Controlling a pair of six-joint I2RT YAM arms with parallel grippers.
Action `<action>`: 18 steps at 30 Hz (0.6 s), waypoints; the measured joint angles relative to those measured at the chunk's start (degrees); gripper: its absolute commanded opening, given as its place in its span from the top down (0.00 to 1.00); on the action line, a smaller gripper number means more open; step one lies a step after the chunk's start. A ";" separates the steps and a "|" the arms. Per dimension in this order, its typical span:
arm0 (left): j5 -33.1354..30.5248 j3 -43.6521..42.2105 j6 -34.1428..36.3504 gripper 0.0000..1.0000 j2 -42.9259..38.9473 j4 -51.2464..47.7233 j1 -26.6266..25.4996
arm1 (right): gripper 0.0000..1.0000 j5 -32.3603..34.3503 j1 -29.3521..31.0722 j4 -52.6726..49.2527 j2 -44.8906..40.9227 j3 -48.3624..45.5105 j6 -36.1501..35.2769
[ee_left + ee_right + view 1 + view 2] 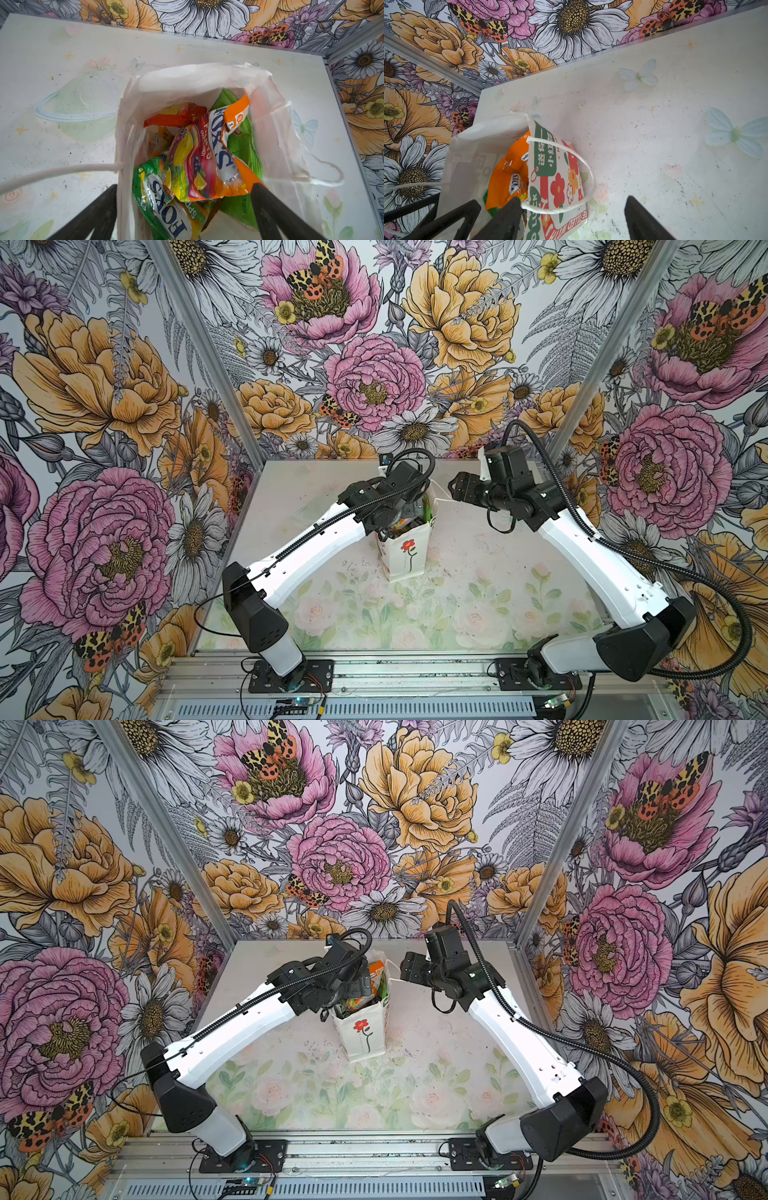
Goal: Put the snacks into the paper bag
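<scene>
Seemingly finishing: snacks (pixel 197 162) in paper bag (pixel 395 566), left fingers (pixel 268 205) and right fingers (pixel 641 220) wide, empty; next, lift clear of cord handle (pixel 588 174).

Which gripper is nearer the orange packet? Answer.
Left. The left gripper hangs open over the orange packet inside the paper bag; the right gripper hangs open beside the bag.

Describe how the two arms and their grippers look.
Both arms are alike: the left arm and right arm have glossy white tapered shells, black joint housings and a ribbed black cable conduit running alongside. The left gripper and right gripper end in matte black, wedge-shaped fingers.
</scene>
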 measured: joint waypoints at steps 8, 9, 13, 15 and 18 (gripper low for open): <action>-5.73 -1.20 -0.26 0.01 -2.67 0.20 -2.43 | 0.20 0.22 0.00 0.33 0.00 -1.44 -0.02; -6.08 -0.92 0.26 0.01 -3.28 0.13 -2.64 | 0.20 0.28 0.00 0.37 -0.02 -1.64 -0.02; -6.14 1.64 2.12 0.01 -4.74 0.52 -2.86 | 0.20 1.11 -0.02 0.37 -0.07 -2.32 -0.04; -5.77 2.19 2.71 0.01 -5.46 1.27 -2.75 | 0.20 1.53 -0.02 0.33 -0.11 -2.78 -0.04; -4.94 2.38 3.41 0.01 -6.32 2.08 -2.32 | 0.20 1.75 -0.13 0.33 -0.17 -3.41 -0.07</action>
